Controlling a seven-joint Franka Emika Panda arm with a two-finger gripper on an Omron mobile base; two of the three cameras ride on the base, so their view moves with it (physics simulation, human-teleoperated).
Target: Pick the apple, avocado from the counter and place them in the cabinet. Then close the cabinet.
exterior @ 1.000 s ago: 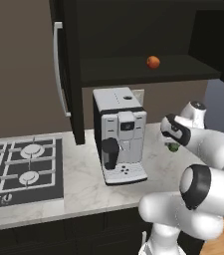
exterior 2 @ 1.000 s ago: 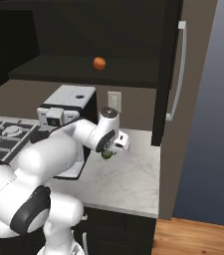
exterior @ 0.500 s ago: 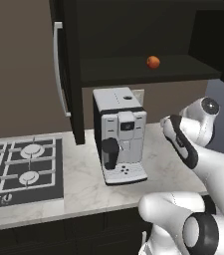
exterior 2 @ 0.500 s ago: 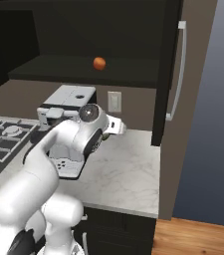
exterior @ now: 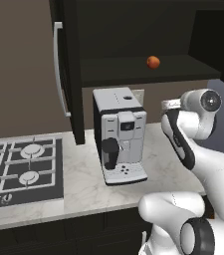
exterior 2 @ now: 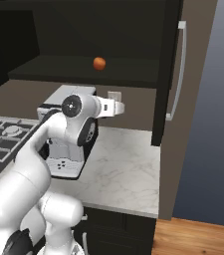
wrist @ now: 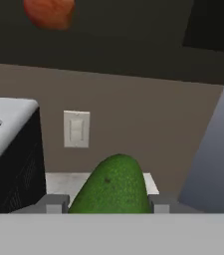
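Two base cameras look forward and down from behind, sharing the silver-black coffee machine (exterior: pixel 119 135) (exterior 2: pixel 66 149); the hand camera sits close, socket at nine o'clock.

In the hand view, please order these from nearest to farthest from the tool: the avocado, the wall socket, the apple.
1. The avocado: held between the tool fingers.
2. The apple: up in the cabinet, upper left.
3. The wall socket: on the wall behind, slightly left.

Raised arm, end effector (wrist: pixel 108 201) clamped (forearm level)

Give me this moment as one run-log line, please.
gripper: shut on avocado | apple: on cabinet shelf | cabinet doors: open | phase: lifting avocado
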